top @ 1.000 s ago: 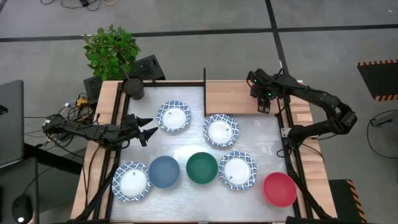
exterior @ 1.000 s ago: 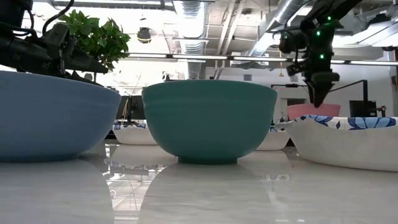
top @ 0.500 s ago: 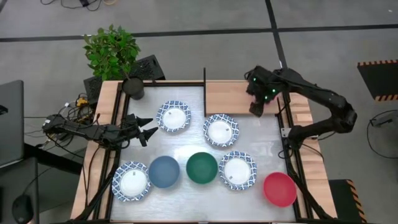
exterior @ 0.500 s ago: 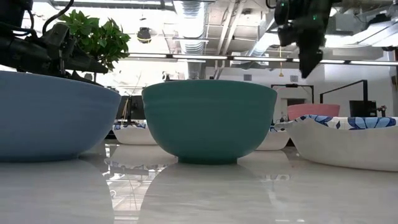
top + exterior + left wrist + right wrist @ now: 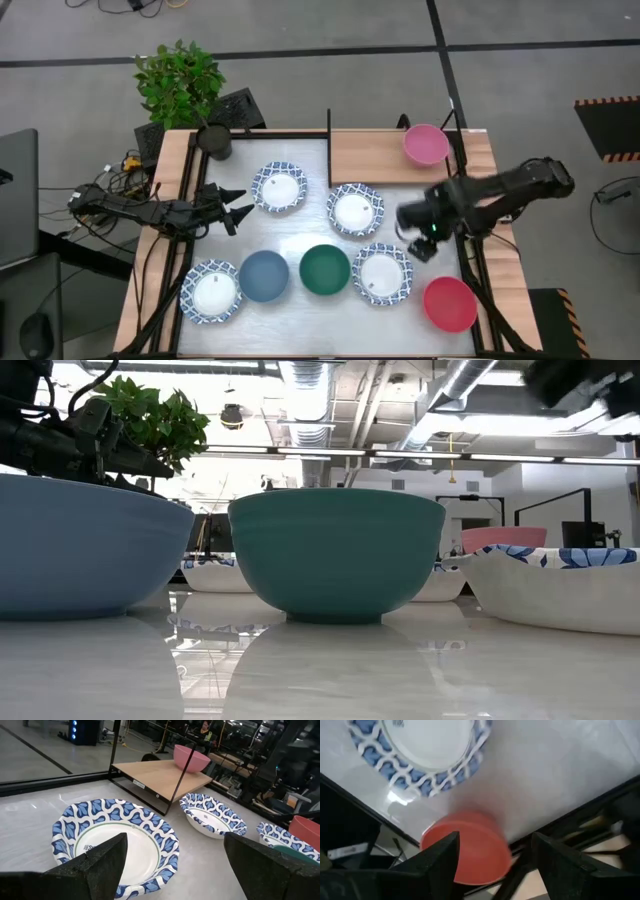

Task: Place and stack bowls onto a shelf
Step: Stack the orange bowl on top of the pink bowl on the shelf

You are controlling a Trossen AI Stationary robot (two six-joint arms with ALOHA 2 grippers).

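Observation:
The pink bowl (image 5: pixel 425 144) sits on its base on the wooden shelf (image 5: pixel 365 158), near the shelf's right end. On the table stand white bowls with blue rims (image 5: pixel 278 187) (image 5: pixel 355 209) (image 5: pixel 381 272) (image 5: pixel 211 291), a blue bowl (image 5: pixel 263 275), a green bowl (image 5: pixel 324 270) and a red bowl (image 5: pixel 449 304). My right gripper (image 5: pixel 424 246) hangs open above the table, between the near white bowl and the red bowl (image 5: pixel 470 851), touching nothing. My left gripper (image 5: pixel 236 206) waits open at the table's left, facing a white bowl (image 5: pixel 115 845).
A potted plant (image 5: pixel 180 85) stands at the far left corner. Black frame posts (image 5: pixel 329 140) edge the shelf and run along the table's sides. Bare tabletop lies between the far white bowls and the near row, and in front of the shelf.
My right gripper rose from the pink bowl on the shelf, then swung toward the table's near edge and now hangs over the table by the red bowl. The pink bowl stays on the shelf, uncovered.

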